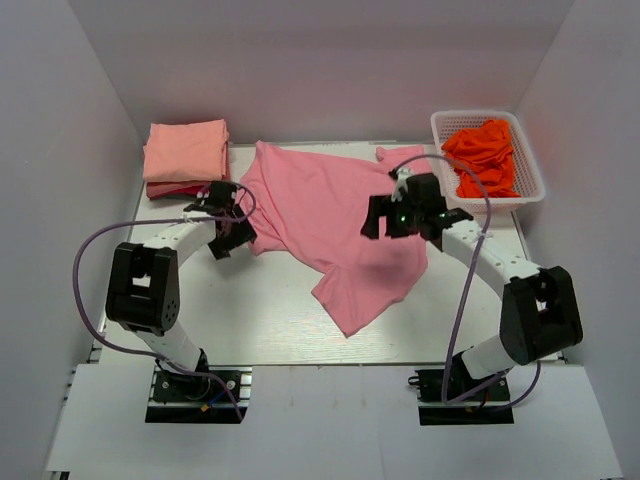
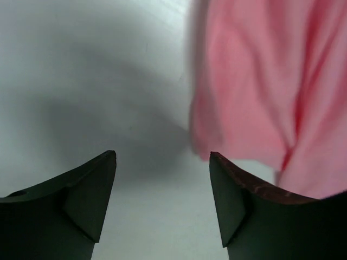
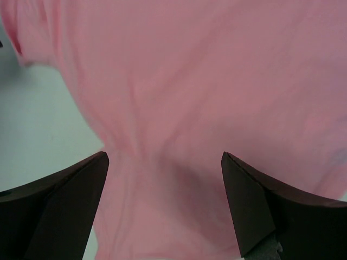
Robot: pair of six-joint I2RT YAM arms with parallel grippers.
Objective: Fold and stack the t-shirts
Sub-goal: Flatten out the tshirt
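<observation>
Left hand (image 2: 162, 157) gapes beside t-shirt (image 2: 260, 81) edge.

Free: bare table (image 1: 250, 310) along the near edge and left of the rose-pink t-shirt (image 1: 320, 205).
Centre: that shirt, spread crumpled.
Rear left: folded t-shirt stack (image 1: 185, 150).
Rear right: basket (image 1: 437, 128) heaped with orange-red t-shirts (image 1: 485, 155).
Bounds: walls (image 1: 60, 150) left, rear, right.
Left gripper (image 2: 161, 157): jaws apart over bare table, beside the shirt's edge.
Right gripper (image 3: 164, 156): jaws apart over cloth.
</observation>
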